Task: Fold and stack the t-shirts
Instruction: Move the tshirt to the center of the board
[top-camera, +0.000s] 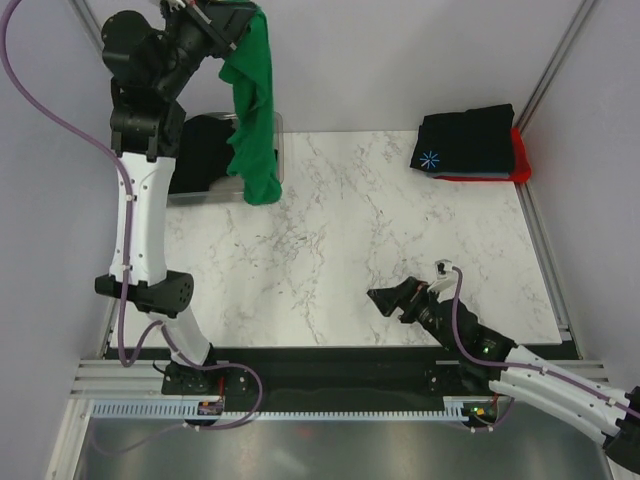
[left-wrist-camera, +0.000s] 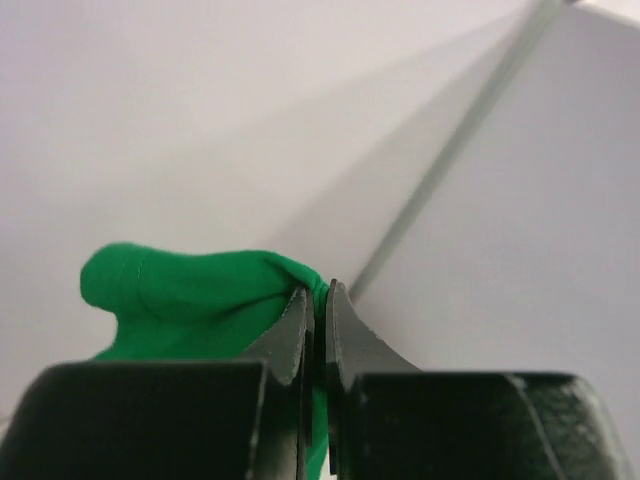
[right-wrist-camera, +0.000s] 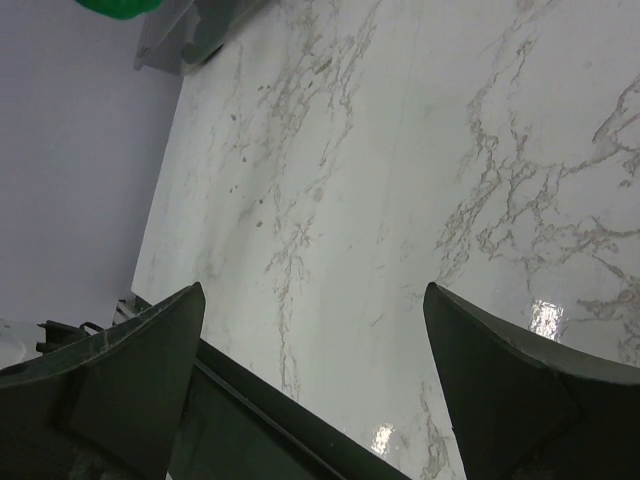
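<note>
My left gripper (top-camera: 243, 25) is raised high at the back left and shut on the bright green t-shirt (top-camera: 255, 110), which hangs down in a bunched column; its lower end is over the tray's right edge. In the left wrist view the jaws (left-wrist-camera: 318, 292) pinch a fold of the green cloth (left-wrist-camera: 190, 295). A folded black t-shirt with a blue-white starburst (top-camera: 468, 140) lies on a red t-shirt (top-camera: 520, 160) at the back right corner. My right gripper (top-camera: 398, 297) is open and empty low over the marble near the front; its fingers (right-wrist-camera: 130, 370) stand wide apart.
A grey tray (top-camera: 278, 150) at the back left holds black cloth (top-camera: 200, 155). The marble tabletop (top-camera: 360, 240) spans the middle. White walls and metal frame posts (top-camera: 555, 60) close in the sides. A black strip runs along the table's near edge (top-camera: 330, 365).
</note>
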